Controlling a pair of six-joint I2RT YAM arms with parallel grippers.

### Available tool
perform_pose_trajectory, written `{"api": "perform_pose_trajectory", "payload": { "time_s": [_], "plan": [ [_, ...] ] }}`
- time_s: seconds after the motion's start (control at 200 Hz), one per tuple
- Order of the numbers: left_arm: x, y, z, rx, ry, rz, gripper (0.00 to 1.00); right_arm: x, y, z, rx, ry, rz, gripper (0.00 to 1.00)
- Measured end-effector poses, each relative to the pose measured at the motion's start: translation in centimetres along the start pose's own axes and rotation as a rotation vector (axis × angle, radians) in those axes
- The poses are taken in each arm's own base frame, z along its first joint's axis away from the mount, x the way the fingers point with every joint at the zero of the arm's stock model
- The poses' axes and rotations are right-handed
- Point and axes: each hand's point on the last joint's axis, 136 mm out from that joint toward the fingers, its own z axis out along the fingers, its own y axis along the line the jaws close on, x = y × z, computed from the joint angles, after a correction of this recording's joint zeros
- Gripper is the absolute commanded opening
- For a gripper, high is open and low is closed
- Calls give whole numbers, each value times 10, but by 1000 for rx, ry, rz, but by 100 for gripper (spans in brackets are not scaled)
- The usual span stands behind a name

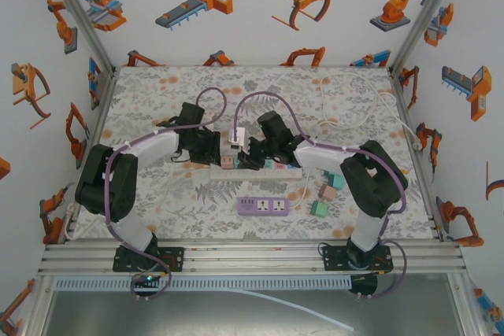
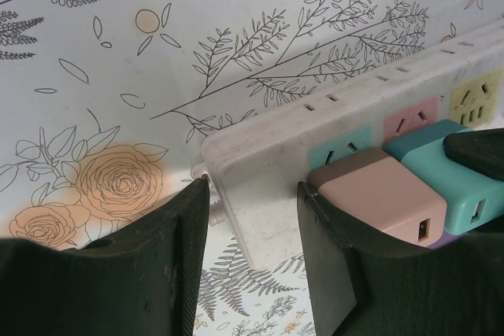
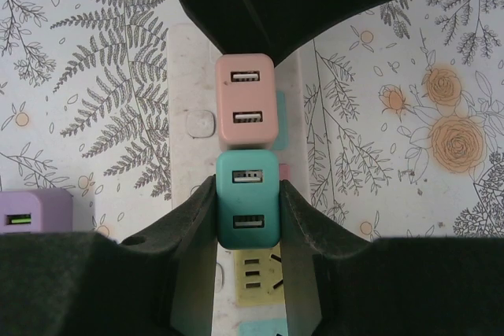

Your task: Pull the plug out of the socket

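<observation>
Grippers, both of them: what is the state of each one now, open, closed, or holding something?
Left gripper: closed on the end of the white power strip.
Right gripper: closed on the teal plug.

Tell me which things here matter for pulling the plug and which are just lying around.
Job: teal plug; right gripper shut on it; white power strip; left gripper gripping its end.
Not part of it: pink plug; purple power strip; loose blocks.
</observation>
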Motion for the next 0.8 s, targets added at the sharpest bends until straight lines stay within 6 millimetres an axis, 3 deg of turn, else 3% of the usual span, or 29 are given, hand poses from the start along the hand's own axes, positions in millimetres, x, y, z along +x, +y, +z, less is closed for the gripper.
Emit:
{"api": "perform_pose_trajectory", "payload": {
  "time_s": [0.576, 0.801],
  "plan": [
    [-1, 1, -4, -16, -6, 3, 48, -34, -7, -23, 60, -78, 22, 11],
    [-14, -1, -31, -9, -75, 2, 50, -61, -25, -51, 191, -134, 188, 5]
  ]
}}
